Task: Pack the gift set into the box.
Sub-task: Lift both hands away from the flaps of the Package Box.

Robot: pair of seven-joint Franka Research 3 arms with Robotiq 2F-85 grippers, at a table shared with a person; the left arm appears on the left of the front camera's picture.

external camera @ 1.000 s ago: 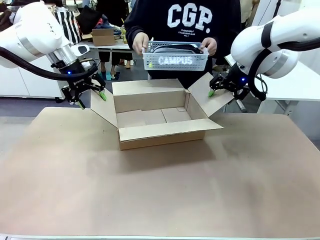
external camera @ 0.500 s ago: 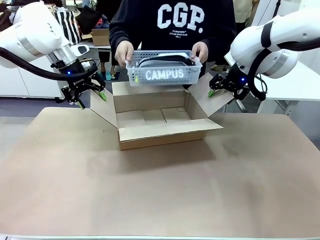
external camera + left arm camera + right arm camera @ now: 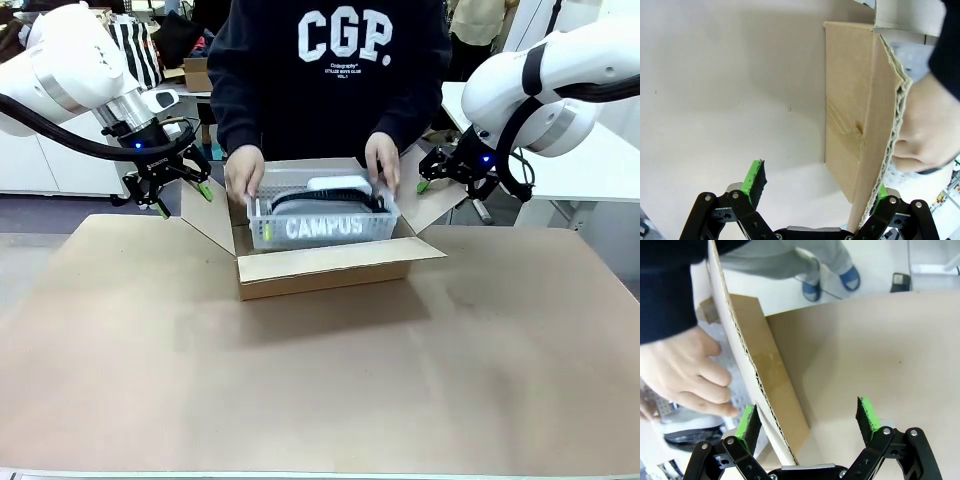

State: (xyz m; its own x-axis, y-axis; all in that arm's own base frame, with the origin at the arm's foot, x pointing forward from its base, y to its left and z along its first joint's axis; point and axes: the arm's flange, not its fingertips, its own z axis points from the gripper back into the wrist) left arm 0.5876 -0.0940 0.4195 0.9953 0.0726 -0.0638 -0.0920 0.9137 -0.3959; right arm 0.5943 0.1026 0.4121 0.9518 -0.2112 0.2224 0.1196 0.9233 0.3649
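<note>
The gift set sits in a light grey perforated tray point(image 3: 322, 226) printed "CAMPUS", with a white block point(image 3: 338, 183) and a dark curved piece point(image 3: 325, 200) inside. The person's hands point(image 3: 243, 172) grip both ends of the tray, which is partly down inside the open brown box point(image 3: 325, 265). My left gripper point(image 3: 183, 198) is open and straddles the box's left flap point(image 3: 855, 130), whose edge runs by one finger. My right gripper point(image 3: 432, 180) is open around the right flap point(image 3: 757, 365). In each wrist view a hand point(image 3: 685, 375) shows just past the flap.
The box stands on a table covered in brown paper point(image 3: 320, 380), with wide free surface in front of it. The person stands close against the far edge. A small cardboard box point(image 3: 205, 72) lies far behind, and a white table point(image 3: 600, 160) stands at the right.
The person has brought the tray down from chest height into the box and leaned in. Both arms have stayed where they were, still open at the flaps.
</note>
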